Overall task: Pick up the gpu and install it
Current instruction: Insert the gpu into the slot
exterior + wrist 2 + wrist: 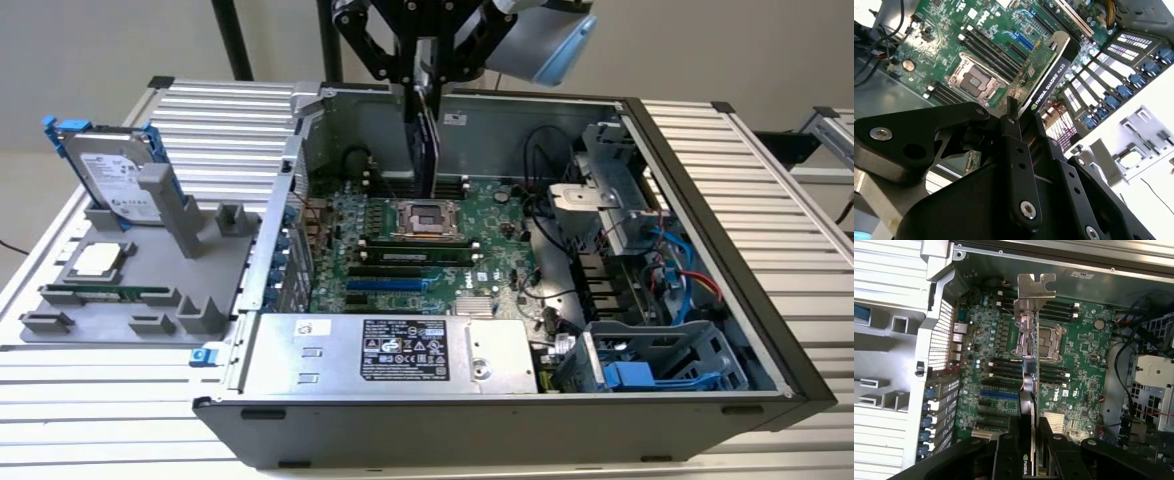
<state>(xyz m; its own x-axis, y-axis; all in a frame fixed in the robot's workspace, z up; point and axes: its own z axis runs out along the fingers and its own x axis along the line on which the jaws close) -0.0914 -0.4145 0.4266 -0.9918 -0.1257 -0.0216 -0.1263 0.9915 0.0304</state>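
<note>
My gripper (pixel 427 85) hangs over the open computer case (pixel 694 180), shut on the gpu (pixel 424 140). The card is held edge-on above the motherboard (pixel 400 255), near the processor socket (pixel 424 217). In the second wrist view the gpu (pixel 1046 75) shows its green board on one face and its black shroud on the other, clamped between the black fingers (pixel 1015 150). In the first wrist view the card (pixel 1029 390) reaches out from my gripper (pixel 1030 450), and its silver bracket (pixel 1036 287) is at the far end. It is clear of the board's slots (pixel 999 395).
A grey fixture (pixel 80 325) at the exterior view's left holds a hard drive in a blue frame (pixel 114 175), a memory stick (pixel 107 295) and a processor chip (pixel 94 262). Inside the case sit a power supply (pixel 387 350), drive cages (pixel 654 360) and cables (pixel 681 270).
</note>
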